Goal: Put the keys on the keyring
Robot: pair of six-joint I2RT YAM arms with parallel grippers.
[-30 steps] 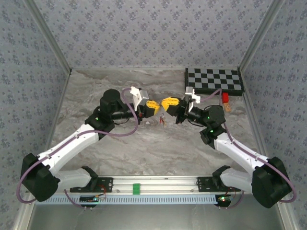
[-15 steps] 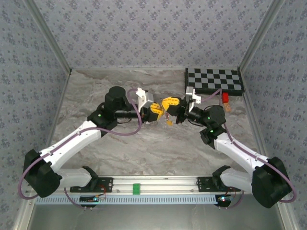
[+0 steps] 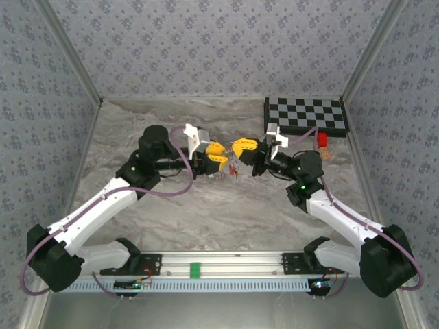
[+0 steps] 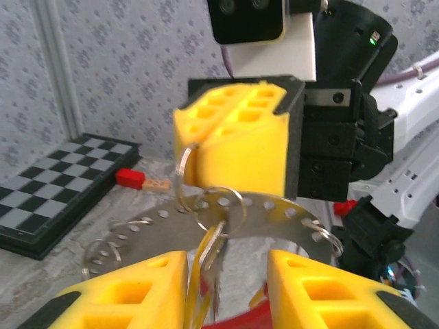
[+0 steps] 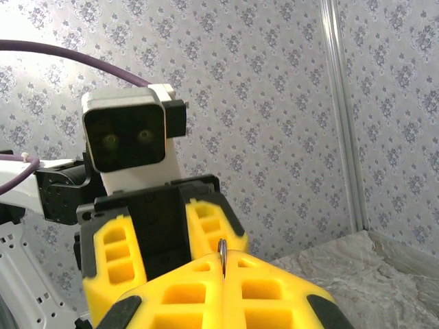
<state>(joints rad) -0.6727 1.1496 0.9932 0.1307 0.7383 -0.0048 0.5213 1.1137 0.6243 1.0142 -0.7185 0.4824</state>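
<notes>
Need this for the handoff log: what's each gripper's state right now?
Left gripper: open, jaws apart on either side of the hanging keys.
Right gripper: shut on the keyring.

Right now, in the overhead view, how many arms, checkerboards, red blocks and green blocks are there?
Arms: 2 (left arm, right arm)
Checkerboard: 1
Red block: 1
Green block: 1
Total: 5
</notes>
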